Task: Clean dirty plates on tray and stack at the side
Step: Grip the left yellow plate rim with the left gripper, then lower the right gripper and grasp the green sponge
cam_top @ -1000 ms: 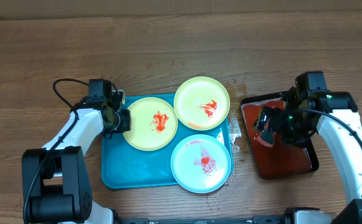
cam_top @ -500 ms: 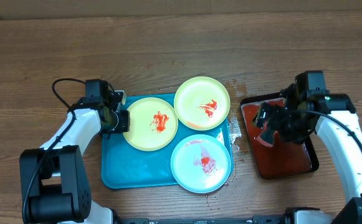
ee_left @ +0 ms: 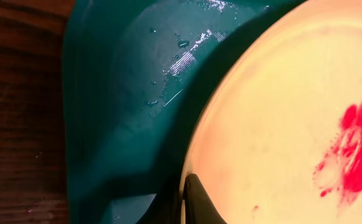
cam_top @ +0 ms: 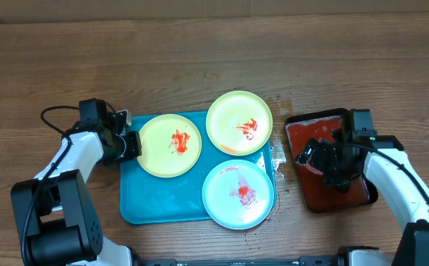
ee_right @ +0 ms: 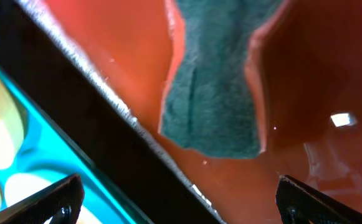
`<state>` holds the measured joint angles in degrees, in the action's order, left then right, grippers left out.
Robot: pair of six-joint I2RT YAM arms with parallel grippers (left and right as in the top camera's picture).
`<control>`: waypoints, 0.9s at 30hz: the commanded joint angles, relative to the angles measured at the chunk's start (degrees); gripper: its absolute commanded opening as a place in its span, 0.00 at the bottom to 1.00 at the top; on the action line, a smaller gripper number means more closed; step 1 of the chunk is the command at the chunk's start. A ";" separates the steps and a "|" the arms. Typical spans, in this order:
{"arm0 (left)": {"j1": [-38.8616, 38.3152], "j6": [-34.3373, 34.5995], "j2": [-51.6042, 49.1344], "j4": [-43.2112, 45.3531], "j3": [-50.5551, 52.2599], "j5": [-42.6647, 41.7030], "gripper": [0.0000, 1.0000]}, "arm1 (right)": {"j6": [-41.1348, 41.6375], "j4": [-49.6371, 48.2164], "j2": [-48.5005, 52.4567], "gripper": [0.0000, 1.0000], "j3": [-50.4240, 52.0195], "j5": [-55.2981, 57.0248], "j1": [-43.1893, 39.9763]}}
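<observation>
Turquoise tray [cam_top: 155,201] was found at the table's centre on the wood-grain tabletop [cam_top: 199,59], carrying all three plates.

Yellow-green plate [cam_top: 170,145] lay in the tray's left half. It had a red sauce smear at its middle. Left gripper [cam_top: 133,145] was clenched on this plate's left rim. In the left wrist view, one dark finger [ee_left: 196,202] was pressed on the plate's edge, with the wet tray floor showing beside it. Whether that edge was raised off the tray floor could not be determined.

Pale green plate [cam_top: 239,123] sat at the tray's far right corner, overhanging the far rim. It was just beside the yellow-green plate and carried a red smear.

Pale blue plate [cam_top: 238,193] sat at the near right corner, overhanging the near rim, with a red smear on its whitish centre. No plate lay on the bare tabletop.

Water droplets [cam_top: 277,159] were noted on the table between the turquoise tray and the smaller black tray [cam_top: 373,196] to its right, which held red liquid [cam_top: 336,193].

Right gripper [ee_right: 177,196] hung over the black tray with its jaws spread wide and nothing between them. Ahead of it, a dark green scouring sponge [ee_right: 212,93] with a reddish edge lay on the red surface, apart from both fingertips.
</observation>
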<state>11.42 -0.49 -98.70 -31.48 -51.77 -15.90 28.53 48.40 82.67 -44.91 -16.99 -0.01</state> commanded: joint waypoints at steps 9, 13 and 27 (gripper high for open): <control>0.13 -9.38 -3.08 0.57 2.49 -4.24 0.04 | 3.04 -9.66 -0.24 0.82 0.39 8.66 -0.37; -0.48 -9.29 -3.10 0.50 2.49 -4.31 0.04 | 4.74 -11.19 -0.22 0.56 0.39 10.93 -0.39; -1.05 -8.44 -3.10 0.50 2.49 -4.28 0.04 | 6.25 -11.69 8.33 0.17 0.66 13.29 -0.39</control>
<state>11.27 -7.94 -99.44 -30.22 -51.35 -20.86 34.41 36.75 89.60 -44.66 -4.84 -0.03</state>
